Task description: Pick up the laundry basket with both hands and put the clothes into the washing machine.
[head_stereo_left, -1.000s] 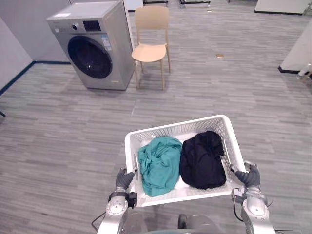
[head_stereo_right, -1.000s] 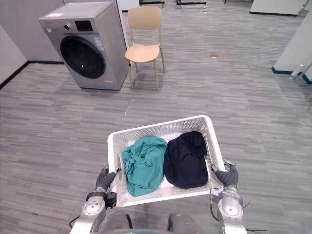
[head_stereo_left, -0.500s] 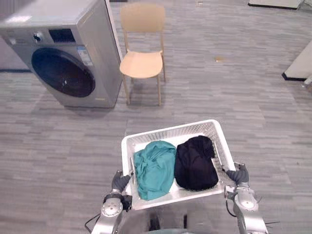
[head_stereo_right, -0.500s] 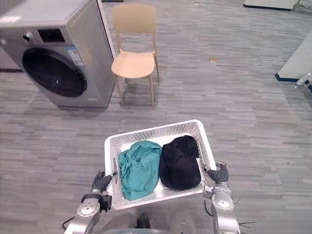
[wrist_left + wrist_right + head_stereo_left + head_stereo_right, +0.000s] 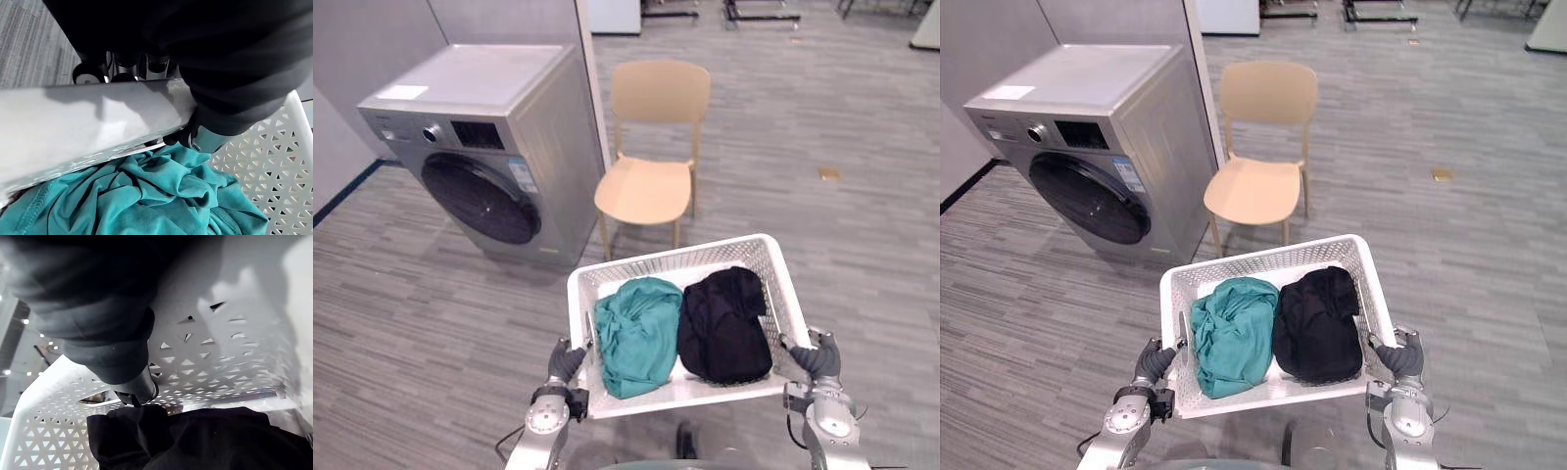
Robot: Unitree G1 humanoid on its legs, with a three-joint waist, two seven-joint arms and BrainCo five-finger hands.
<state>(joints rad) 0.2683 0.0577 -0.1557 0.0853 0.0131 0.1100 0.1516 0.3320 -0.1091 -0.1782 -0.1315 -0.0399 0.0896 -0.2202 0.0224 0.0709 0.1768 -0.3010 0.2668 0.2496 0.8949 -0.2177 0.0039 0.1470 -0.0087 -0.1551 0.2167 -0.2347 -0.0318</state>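
Laundry basket (image 5: 675, 258) of clothes (image 5: 636, 333), left hand (image 5: 566, 362) and right hand (image 5: 815, 357) clasping its sides, washing machine (image 5: 499, 147) beyond.

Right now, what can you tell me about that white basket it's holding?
The laundry basket is white plastic, rectangular, its walls perforated with triangular holes under a solid rim. It is held up, the left hand and right hand gripping its opposite sides. Inside lie a teal garment and a black garment, side by side.

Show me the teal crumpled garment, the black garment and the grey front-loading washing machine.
Teal crumpled garment (image 5: 636, 336): left eye view, middle of its folds.
Black garment (image 5: 724, 328): left eye view, its centre.
Grey front-loading washing machine (image 5: 481, 201): left eye view, dark round door.
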